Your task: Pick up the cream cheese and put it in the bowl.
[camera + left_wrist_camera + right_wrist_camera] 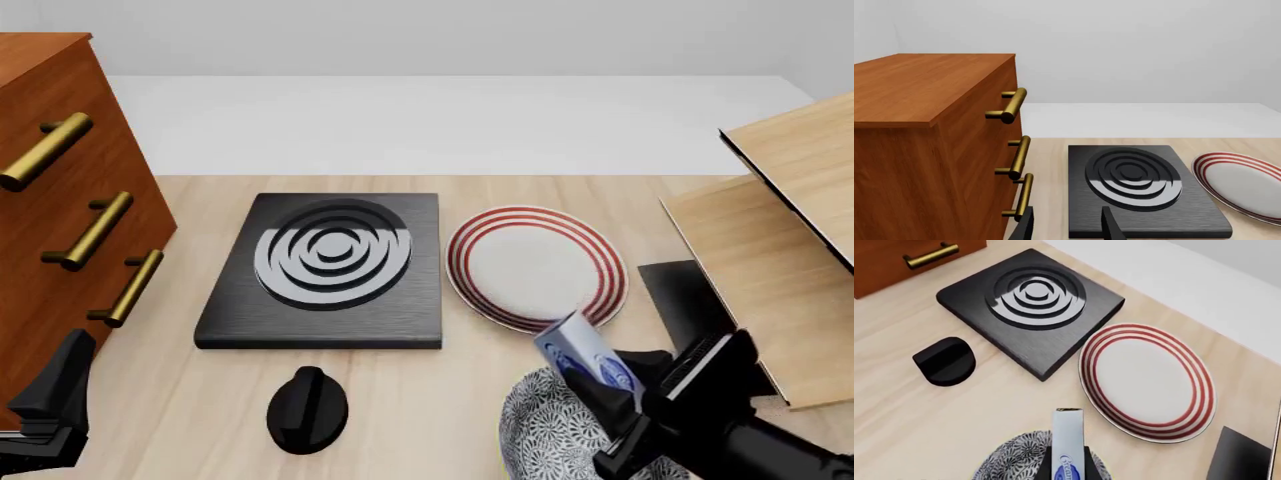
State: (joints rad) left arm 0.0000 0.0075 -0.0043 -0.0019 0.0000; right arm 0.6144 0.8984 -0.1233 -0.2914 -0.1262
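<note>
My right gripper [617, 392] is shut on the cream cheese [585, 358], a silvery-grey carton with blue logos, and holds it above the speckled bowl [541, 440] at the table's front right. In the right wrist view the carton [1068, 440] sticks out between the fingers over the bowl [1014, 457]. My left gripper [54, 400] is open and empty at the front left, beside the wooden drawer unit; its fingers [1111, 225] show in the left wrist view.
A black stove plate [327, 268] lies mid-table, a white plate with red rings [537, 265] to its right, a black knob [308, 408] in front. A wooden drawer unit [60, 200] stands left, a wooden shelf [787, 230] right, with a black slab [683, 295] beside it.
</note>
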